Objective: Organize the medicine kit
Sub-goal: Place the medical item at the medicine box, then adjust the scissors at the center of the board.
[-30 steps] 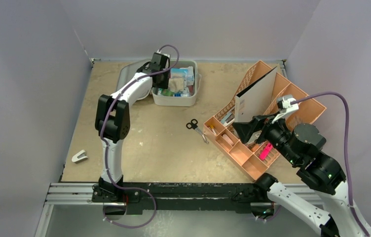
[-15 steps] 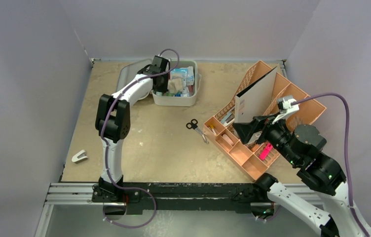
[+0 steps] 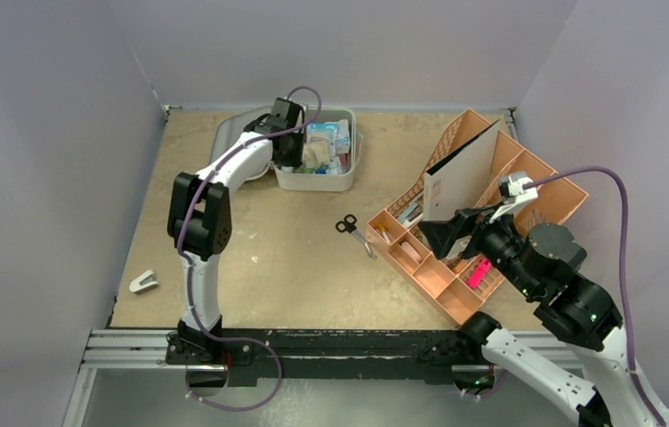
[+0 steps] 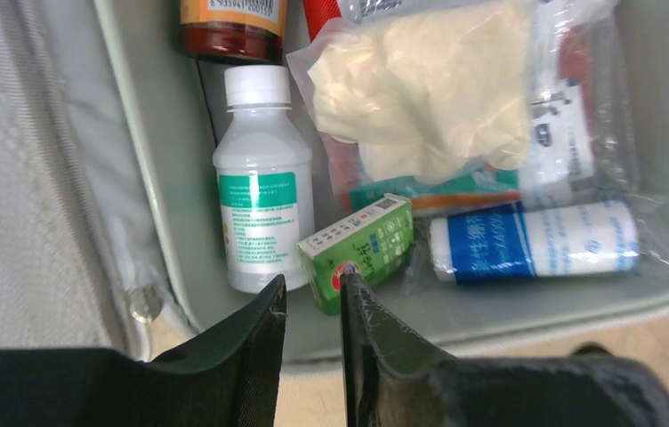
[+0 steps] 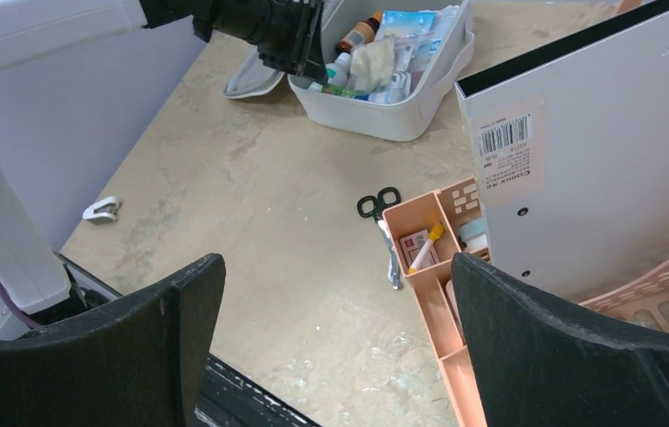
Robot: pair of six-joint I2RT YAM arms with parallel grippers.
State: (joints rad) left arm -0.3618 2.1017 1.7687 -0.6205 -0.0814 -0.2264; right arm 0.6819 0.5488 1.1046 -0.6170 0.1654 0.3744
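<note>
We see the medicine kit (image 3: 315, 181) lying open at the far side of the desk (image 3: 260, 258), left of centre, packed with supplies. Our left gripper (image 4: 313, 298) hovers over its near wall, jaws a narrow slit apart and empty. Our right gripper (image 5: 335, 267) gapes wide, holding nothing, by the orange tray (image 3: 445, 286).
</note>
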